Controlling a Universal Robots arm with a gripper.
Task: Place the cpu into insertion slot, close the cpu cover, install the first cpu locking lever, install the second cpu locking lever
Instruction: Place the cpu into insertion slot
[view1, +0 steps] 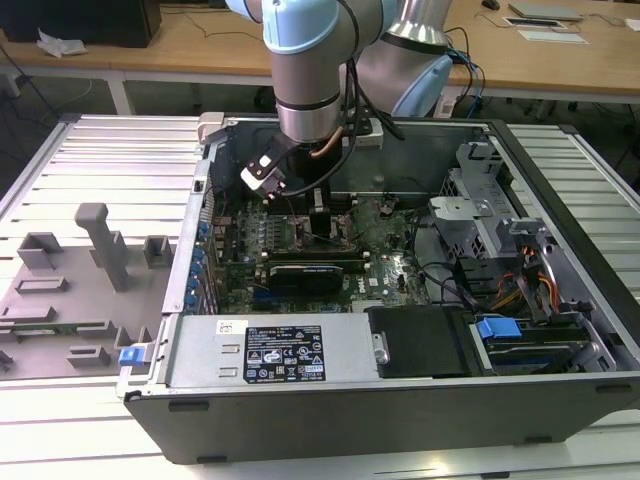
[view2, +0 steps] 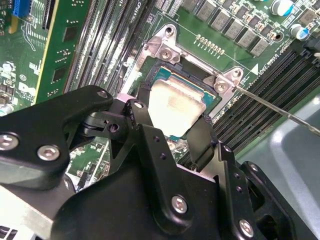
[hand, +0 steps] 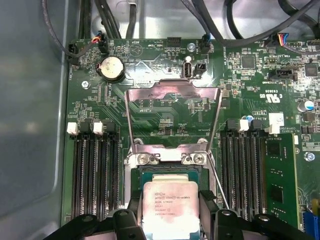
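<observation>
An open computer case (view1: 400, 425) is lying on its side on a slatted metal table (view1: 100, 160), and the arm (view1: 310, 80) is hanging down into it from the far side, over the far part of the green motherboard (view1: 385, 265), somewhat toward the exterior view's left. On that board the cpu cover (hand: 172, 89) is standing swung up on its hinge, its silver frame and cut-out middle facing the first wrist view, so the insertion slot (view2: 192, 70) below it is lying exposed between the banks of long black memory slots. The cpu (hand: 170, 207) is sitting squarely over the slot, its pale metal top facing up and its green edge showing inside the dark socket frame. The gripper (view2: 171, 121) is clamped on the cpu: in both wrist views the black fingers (view2: 200, 140) are pressing against two opposite edges of the chip. Whether the chip is already resting fully in the socket or is being held just above it cannot be told from these views. A thin wire locking lever (view2: 285, 114) is running free beside the socket, not hooked down. Judging from this, the work is sitting in its first step: the chip is lined up with the slot but not let go, the cover is not yet closed, and neither lever is yet latched.
</observation>
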